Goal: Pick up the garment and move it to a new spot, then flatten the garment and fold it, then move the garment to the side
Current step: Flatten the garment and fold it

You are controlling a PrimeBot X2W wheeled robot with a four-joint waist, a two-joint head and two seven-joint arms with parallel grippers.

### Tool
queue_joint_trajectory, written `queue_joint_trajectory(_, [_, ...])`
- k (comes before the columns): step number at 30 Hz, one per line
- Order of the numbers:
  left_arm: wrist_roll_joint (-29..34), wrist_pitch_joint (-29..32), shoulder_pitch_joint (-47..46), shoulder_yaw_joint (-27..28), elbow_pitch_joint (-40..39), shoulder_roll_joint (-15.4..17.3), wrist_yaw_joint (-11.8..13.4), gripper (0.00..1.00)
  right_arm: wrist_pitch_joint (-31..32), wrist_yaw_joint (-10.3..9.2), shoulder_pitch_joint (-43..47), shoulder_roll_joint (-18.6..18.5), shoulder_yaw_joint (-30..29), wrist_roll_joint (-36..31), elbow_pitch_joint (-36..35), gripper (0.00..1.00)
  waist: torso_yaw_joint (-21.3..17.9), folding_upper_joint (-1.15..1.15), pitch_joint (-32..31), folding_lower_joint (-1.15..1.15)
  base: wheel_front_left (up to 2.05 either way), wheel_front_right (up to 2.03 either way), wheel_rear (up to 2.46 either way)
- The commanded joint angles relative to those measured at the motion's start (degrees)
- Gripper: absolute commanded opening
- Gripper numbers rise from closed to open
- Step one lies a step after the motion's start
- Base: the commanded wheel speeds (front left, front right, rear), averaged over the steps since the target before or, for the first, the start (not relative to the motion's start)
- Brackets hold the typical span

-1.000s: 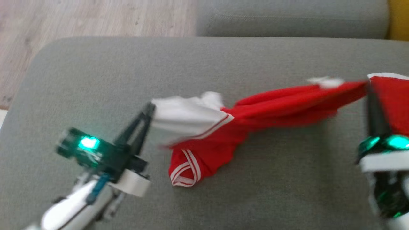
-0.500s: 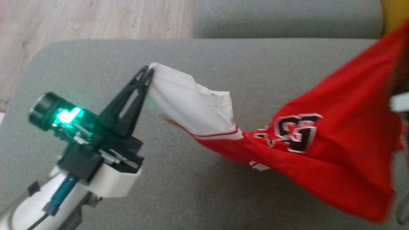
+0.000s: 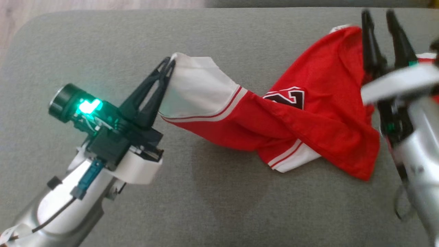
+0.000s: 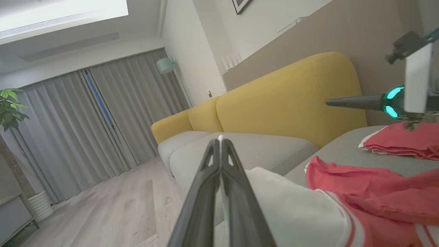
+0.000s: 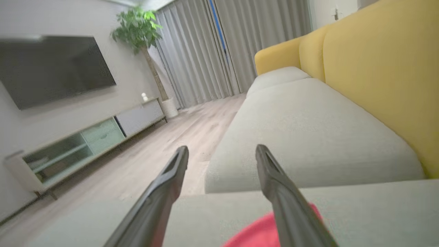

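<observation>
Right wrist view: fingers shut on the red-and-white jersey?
No, the right gripper's two dark fingers stand apart, the red-and-white fabric jersey lying below them.

- The left gripper (image 4: 220,140) rises from the bottom edge, its two dark fingers pressed together with a sliver of white cloth pinched at the tips.
- The garment (image 4: 360,185) trails off to the right of the fingers: a white sleeve with red stripes, then rumpled red cloth lying on the grey seat cushion (image 4: 247,151).
- Beyond it, apart from it, a second red cloth (image 4: 401,141) with a white edge rests on the same cushion.
- The right gripper (image 4: 332,102) reaches in from the right edge above that cloth, seen side-on, a teal light glowing at its base.
- Behind stand a yellow sofa back (image 4: 291,92), grey curtains (image 4: 103,113), a wooden floor (image 4: 120,206) and a leafy plant (image 4: 8,106).
</observation>
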Motion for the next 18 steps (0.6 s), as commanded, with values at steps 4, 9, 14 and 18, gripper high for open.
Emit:
queue_joint_trajectory(4, [1.1,-0.2,-0.3,5.9,0.0,1.8,-0.1,0.0,-2.0,-0.04,10.5,-6.3,2.7,-3.8,-8.1,1.0,-2.2,0.0,-0.6,-0.02,0.0,0.0,0.0])
queue_joint_trajectory(9, [2.0,-0.2,1.9,8.8,0.5,2.4,-0.5,0.0,-0.5,-0.04,25.1,-8.3,0.5,-7.8,-17.0,1.0,-3.8,0.0,-1.3,-0.02,0.0,0.0,0.0])
queue_joint_trajectory(14, [2.8,-0.2,3.8,10.8,0.3,2.5,-0.9,0.0,6.4,-0.04,39.1,-4.3,-4.6,-8.1,-25.3,1.0,-4.6,0.0,-1.2,-0.02,0.0,0.0,0.0])
queue_joint_trajectory(18, [3.3,-0.2,4.4,11.5,0.2,2.2,-1.3,0.0,10.1,-0.04,44.0,-1.4,-7.3,-8.3,-28.4,1.0,-4.8,0.0,-0.8,-0.02,0.0,0.0,0.0])
